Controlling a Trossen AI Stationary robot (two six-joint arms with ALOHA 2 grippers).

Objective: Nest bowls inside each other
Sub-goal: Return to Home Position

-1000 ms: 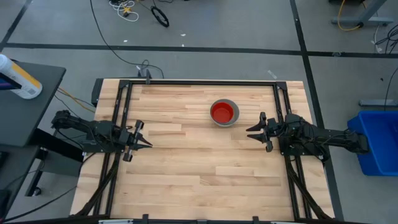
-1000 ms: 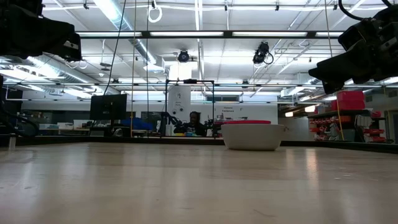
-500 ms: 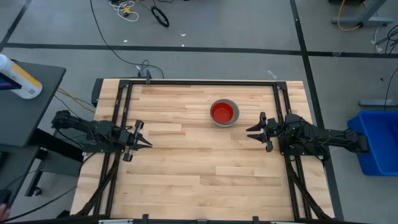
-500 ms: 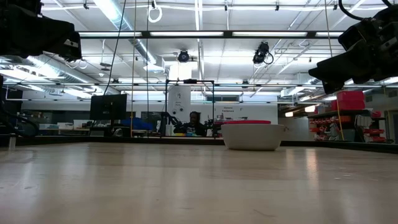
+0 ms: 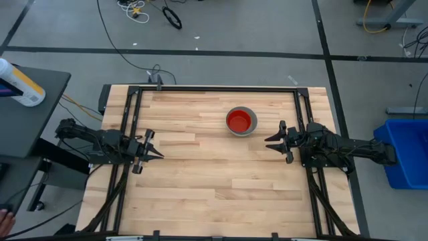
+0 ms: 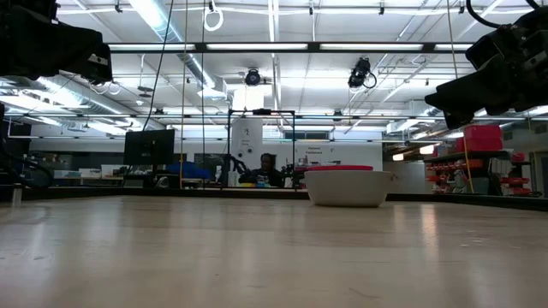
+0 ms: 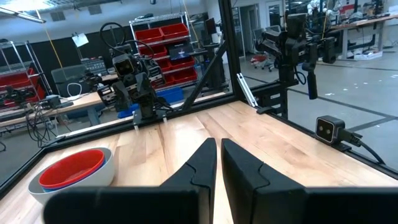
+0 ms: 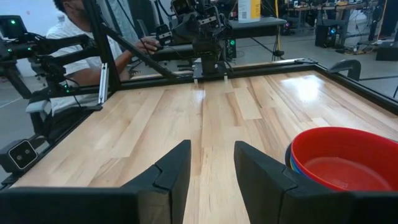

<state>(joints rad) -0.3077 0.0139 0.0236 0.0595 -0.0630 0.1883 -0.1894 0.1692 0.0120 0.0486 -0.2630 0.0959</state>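
Observation:
The bowls stand nested in one stack [image 5: 241,121] on the wooden table, right of its middle and toward the far edge. The red bowl [image 8: 339,163] sits innermost, a blue rim [image 7: 55,185] shows just under it, and the grey bowl [image 7: 99,177] is outermost with its base on the table. My left gripper [image 5: 160,154] hovers level at the table's left side, shut and holding nothing. My right gripper [image 5: 267,142] hovers level at the right side, open and holding nothing, a short way near-right of the stack. The stack also shows in the low view [image 6: 347,186].
Black frame rails [image 5: 214,88] run along the table's far, left and right edges. A person [image 8: 71,34] sits beyond the table's left side. Off the table, a blue bin [image 5: 404,150] stands to the right and a bottle [image 5: 20,84] stands on a dark side table to the left.

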